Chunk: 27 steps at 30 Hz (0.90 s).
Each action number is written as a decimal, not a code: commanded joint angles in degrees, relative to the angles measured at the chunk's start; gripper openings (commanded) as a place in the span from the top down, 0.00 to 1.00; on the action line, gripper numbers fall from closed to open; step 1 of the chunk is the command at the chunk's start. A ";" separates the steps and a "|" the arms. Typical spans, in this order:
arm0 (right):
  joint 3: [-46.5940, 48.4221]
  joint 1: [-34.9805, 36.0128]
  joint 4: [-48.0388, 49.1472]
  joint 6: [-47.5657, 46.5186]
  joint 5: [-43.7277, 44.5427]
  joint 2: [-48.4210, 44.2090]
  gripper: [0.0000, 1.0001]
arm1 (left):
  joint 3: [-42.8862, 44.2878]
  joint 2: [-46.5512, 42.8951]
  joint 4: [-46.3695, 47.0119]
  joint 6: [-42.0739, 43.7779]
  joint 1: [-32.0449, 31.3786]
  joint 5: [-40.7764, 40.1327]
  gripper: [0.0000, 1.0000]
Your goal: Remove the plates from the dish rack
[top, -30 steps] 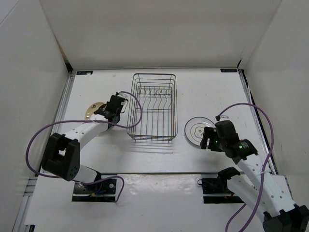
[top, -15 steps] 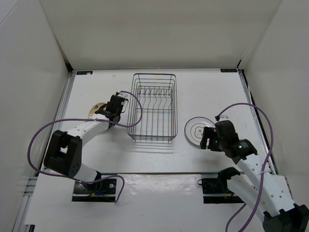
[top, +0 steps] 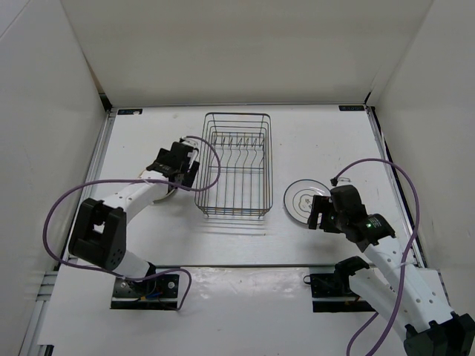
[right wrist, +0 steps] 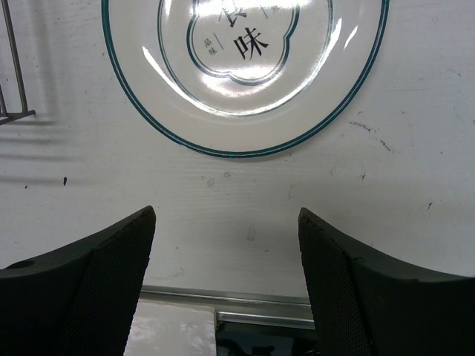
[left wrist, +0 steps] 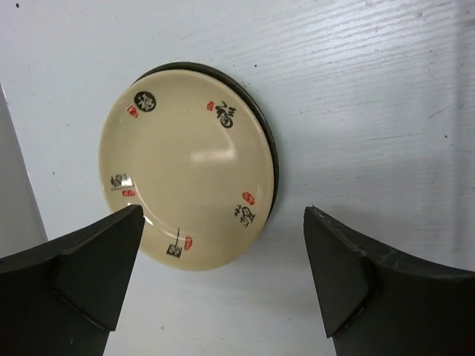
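White plate (right wrist: 245, 74) (top edge cropped)

A robot test cell. Plain white walls (top: 245, 44) box in a white table (top: 319, 141); two cabled arms (top: 137, 194) are bolted on

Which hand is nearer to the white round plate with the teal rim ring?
Right. The right hand is at the plate's near edge; the left hand is beyond the dark wire dish rack, on its left.

Table (top: 326, 141): white, faint grain and small scuffs are seen.
Walls (top: 237, 52): plain white panels, fitted at back and both sides.
Light: even, only soft shadows are cast.
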 commanded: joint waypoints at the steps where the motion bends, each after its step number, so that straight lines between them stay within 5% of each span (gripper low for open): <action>1: 0.47 0.22 0.42 -0.17 0.25 -0.18 0.20 | 2.53 -5.40 -2.79 -2.02 -0.35 0.48 0.00; 10: 1.17 0.05 -0.02 -0.17 0.69 0.09 0.20 | 7.46 -21.32 -18.05 -13.60 -2.20 8.29 0.00; 15: 5.90 0.04 -2.48 -0.43 -4.11 1.67 0.10 | -1.05 -32.30 -23.71 -20.65 -2.20 17.78 0.00; 21: 13.55 -0.04 -4.06 -2.19 -11.61 -0.79 0.10 | -20.11 -51.78 -18.01 -17.32 -2.20 19.47 0.00; 27: 23.31 -0.04 -14.31 -5.44 -3.97 2.27 0.10 | -28.03 -60.88 -8.61 -16.70 -2.20 18.23 0.00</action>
